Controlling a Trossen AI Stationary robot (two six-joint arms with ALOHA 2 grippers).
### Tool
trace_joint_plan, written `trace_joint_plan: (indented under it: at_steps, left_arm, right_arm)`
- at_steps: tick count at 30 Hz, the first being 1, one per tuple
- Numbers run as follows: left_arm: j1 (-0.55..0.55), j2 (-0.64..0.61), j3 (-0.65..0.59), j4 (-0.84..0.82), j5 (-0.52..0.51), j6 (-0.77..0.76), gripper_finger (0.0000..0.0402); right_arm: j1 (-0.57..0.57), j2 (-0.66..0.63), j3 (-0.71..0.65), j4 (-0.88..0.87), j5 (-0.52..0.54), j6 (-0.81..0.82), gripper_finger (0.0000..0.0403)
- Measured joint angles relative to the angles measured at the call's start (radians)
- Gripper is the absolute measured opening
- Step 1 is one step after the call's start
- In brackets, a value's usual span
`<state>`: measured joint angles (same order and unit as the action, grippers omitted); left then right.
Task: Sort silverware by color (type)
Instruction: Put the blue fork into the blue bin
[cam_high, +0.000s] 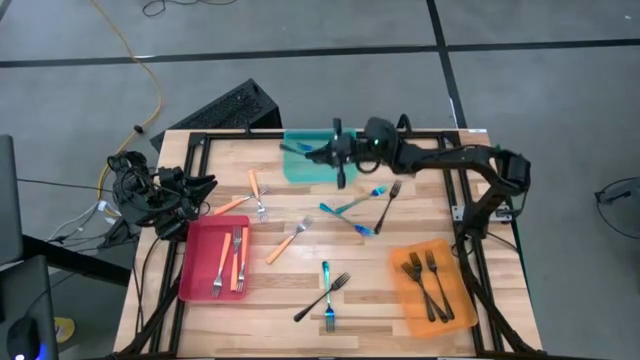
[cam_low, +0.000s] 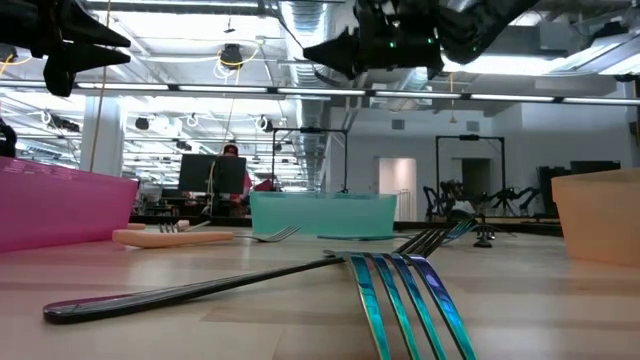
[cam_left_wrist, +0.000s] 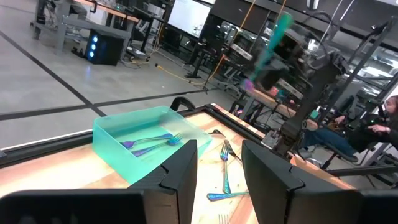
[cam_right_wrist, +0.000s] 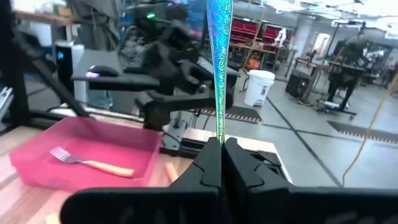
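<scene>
Right hand (cam_right_wrist: 221, 146) pinched fully shut on the handle of an iridescent blue-teal metal fork (cam_right_wrist: 219, 56), which stands up from the fingers in the wrist view; grip sits low on the handle, probably so the piece can drop clear on release. In the high view this hand (cam_high: 338, 150) hangs above the shallow translucent teal tray (cam_high: 300, 165) at the far side of the wooden slatted surface (cam_high: 290, 290), well off the wood, so the step in hand looks like delivery of a blue fork to its matching tray. That tray already holds two blue forks (cam_left_wrist: 152, 142). Left hand (cam_left_wrist: 217, 168) waits at the left edge of the surface, fingers parted, empty. Outward from there: flat red tray (cam_high: 195, 275) at near left carries orange-handled forks with silver tines (cam_high: 232, 260); flat orange tray (cam_high: 455, 305) at near right carries dark grey-black metal forks (cam_high: 425, 280), so tray colour does not match fork colour there. Unsorted pieces lie loose on the wood between trays: two orange-handled forks (cam_high: 255, 195) near the red tray, another (cam_high: 288, 241) mid-surface, blue ones (cam_high: 345, 208) beside a dark fork (cam_high: 388, 205) at centre, and a blue fork (cam_high: 327, 290) crossing a dark fork (cam_high: 322, 297) near the front edge. Sorting roughly half done by my count.
</scene>
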<state>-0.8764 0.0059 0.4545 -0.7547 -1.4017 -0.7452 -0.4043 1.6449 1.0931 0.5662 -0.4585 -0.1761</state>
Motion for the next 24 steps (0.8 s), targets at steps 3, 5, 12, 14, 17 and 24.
trace_joint_plan:
  at_steps: [3,5,12,14,17,24]
  left_arm:
    - [0.0,0.0,0.0,0.0,0.0,0.0,0.0112]
    - [0.0,0.0,0.0,0.0,0.0,0.0,0.0112]
    - [0.0,0.0,0.0,-0.001,0.0,0.0,0.0112]
    - [0.0,0.0,0.0,-0.002,0.0,0.0,0.0112]
    - [0.0,0.0,0.0,-0.007,0.003,-0.002,0.0112]
    - [0.0,0.001,0.001,-0.007,0.009,-0.004,0.0112]
  right_arm:
    - [-0.046,0.025,0.0,-0.003,-0.077,0.041,0.002]
    - [-0.066,0.061,0.004,-0.001,-0.119,0.054,0.002]
    - [-0.145,0.225,0.138,-0.11,-0.154,0.21,0.002]
    - [-0.154,0.274,0.216,-0.222,-0.154,0.208,0.002]
    - [-0.161,0.334,0.339,-0.443,-0.139,0.163,0.002]
    - [-0.161,0.411,0.558,-0.902,0.022,-0.08,0.002]
